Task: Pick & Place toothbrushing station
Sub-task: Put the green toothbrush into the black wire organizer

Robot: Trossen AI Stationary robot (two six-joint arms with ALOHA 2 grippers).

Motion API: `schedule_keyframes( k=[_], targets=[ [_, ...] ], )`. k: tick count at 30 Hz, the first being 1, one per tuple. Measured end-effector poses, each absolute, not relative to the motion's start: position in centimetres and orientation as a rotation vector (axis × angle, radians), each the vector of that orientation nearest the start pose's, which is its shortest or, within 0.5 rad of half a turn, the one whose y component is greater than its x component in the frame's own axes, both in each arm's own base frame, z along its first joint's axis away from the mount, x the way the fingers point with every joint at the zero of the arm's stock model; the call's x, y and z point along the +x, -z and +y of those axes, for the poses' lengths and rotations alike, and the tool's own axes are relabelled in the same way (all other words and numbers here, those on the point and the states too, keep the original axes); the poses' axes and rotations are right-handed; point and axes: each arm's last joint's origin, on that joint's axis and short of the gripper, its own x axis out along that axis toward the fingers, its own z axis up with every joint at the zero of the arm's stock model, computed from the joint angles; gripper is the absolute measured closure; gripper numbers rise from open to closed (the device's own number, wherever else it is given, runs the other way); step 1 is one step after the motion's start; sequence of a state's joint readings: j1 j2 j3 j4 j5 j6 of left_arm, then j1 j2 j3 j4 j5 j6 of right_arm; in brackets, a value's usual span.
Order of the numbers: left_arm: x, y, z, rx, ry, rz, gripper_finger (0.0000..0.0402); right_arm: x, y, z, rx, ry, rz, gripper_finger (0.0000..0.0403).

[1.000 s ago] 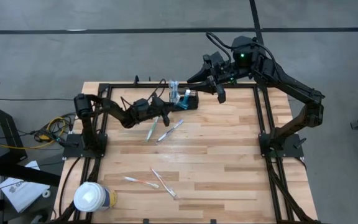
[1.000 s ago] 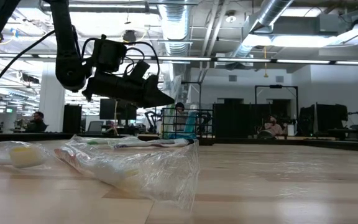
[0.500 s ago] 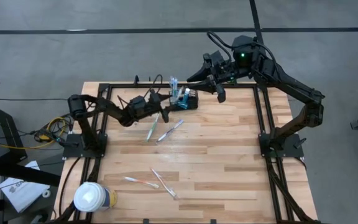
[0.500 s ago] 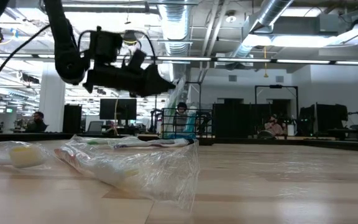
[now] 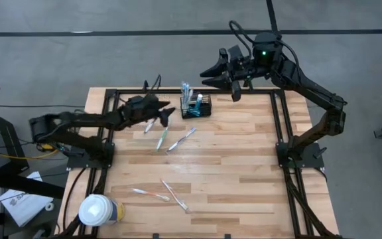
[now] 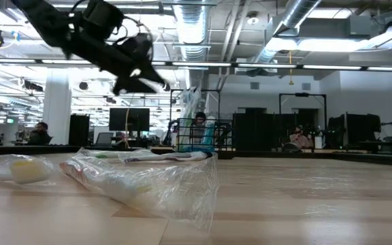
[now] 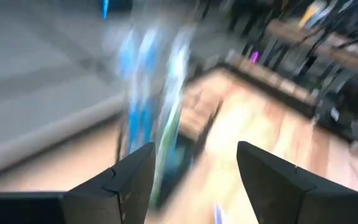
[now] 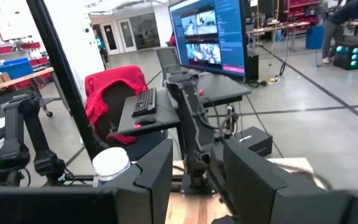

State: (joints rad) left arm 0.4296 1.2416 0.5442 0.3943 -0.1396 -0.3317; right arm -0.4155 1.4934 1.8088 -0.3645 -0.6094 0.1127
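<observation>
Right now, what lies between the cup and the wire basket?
In the high view, five loose toothbrushes lie on bare wood between cup and wire basket.

no readable text, perhaps small print on the monitor (image 8: 213, 34), too blurred

Basket (image 5: 196, 109) near table's (image 5: 244, 179) far edge, toothbrushes (image 5: 186, 92) upright in it. Left gripper (image 5: 166, 111) just left of basket; right gripper (image 5: 207, 74) behind it. Loose toothbrushes (image 5: 181, 139) mid-table, more (image 5: 161, 194) nearer front. Cup (image 5: 99, 211) at front left corner.
</observation>
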Motion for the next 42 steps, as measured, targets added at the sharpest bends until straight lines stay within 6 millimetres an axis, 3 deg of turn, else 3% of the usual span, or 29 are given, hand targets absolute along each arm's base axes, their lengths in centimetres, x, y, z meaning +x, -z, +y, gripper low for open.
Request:
schedule_keyframes(
  k=[5, 11, 22, 42],
  targets=[
    [20.6, -20.3, 9.7, -0.627, -0.659, 0.418, 0.0183, 28.5, -50.1, -11.2, 0.11, -0.182, 0.0, 0.0269],
    [20.7, -18.4, 9.7, -0.778, -0.681, 0.529, 0.0183, 28.4, -50.8, -11.2, 0.079, -0.183, -0.065, 0.0269],
    [22.0, -13.0, 10.5, -0.843, -0.66, 0.783, 0.0183, 28.4, -51.0, -11.1, 0.069, -0.184, -0.085, 0.0269],
    [24.4, -11.4, 14.2, -0.838, -0.625, 0.821, 0.0186, 28.4, -51.0, -11.1, 0.065, -0.21, -0.087, 0.0269]
  ],
)
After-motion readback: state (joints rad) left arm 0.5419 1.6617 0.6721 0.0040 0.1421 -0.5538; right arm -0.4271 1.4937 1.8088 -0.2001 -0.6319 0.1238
